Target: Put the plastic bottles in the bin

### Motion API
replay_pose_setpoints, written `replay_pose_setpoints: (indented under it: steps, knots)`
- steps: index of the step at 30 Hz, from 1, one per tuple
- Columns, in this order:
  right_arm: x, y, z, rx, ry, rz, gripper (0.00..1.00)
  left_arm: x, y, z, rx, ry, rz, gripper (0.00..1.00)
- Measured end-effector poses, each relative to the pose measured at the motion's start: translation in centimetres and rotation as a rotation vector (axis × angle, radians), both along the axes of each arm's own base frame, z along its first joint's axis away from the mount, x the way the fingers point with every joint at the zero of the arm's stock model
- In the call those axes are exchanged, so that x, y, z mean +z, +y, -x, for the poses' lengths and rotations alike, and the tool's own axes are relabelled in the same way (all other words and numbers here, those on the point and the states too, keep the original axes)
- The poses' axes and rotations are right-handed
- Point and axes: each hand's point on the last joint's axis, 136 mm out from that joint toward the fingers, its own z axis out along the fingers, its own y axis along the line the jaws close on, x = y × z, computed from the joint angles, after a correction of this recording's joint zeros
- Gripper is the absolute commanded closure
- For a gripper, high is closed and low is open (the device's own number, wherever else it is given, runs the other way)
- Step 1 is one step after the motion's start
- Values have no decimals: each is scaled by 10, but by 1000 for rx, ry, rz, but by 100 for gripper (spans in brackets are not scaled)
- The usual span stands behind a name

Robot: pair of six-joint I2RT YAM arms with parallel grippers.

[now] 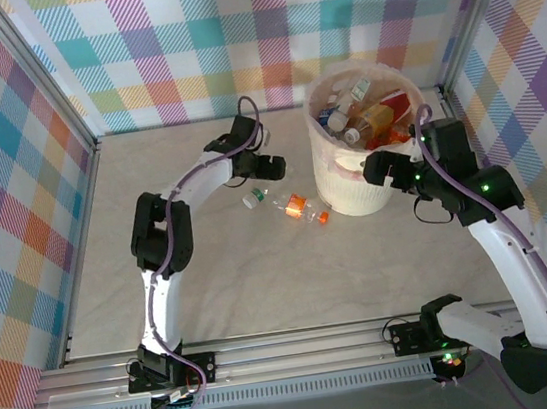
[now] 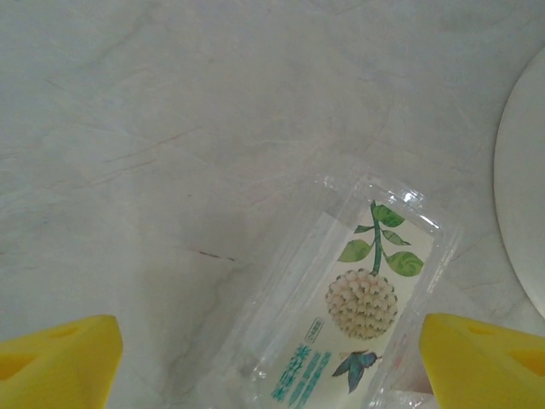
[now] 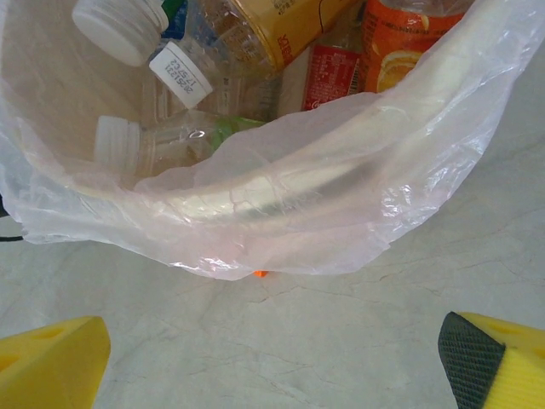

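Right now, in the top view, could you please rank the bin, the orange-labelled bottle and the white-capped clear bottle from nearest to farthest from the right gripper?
Ranked from the right gripper:
1. bin: directly beside the gripper, on its left.
2. orange-labelled bottle: lying on the table left of the bin.
3. white-capped clear bottle: farthest left, end to end with the orange-labelled one.
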Motion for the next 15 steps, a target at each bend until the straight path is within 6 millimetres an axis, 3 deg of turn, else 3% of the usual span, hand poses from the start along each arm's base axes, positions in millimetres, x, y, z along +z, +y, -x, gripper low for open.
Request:
replay_pose_setpoints:
  steps: [7,15]
  knots:
    - [-4,0,0,6,7,9,0,-17,-8,2,-22,38,-33,10]
    - [-6,0,-1,11,14,15,0,-30,2,-1,32,54,-84,22]
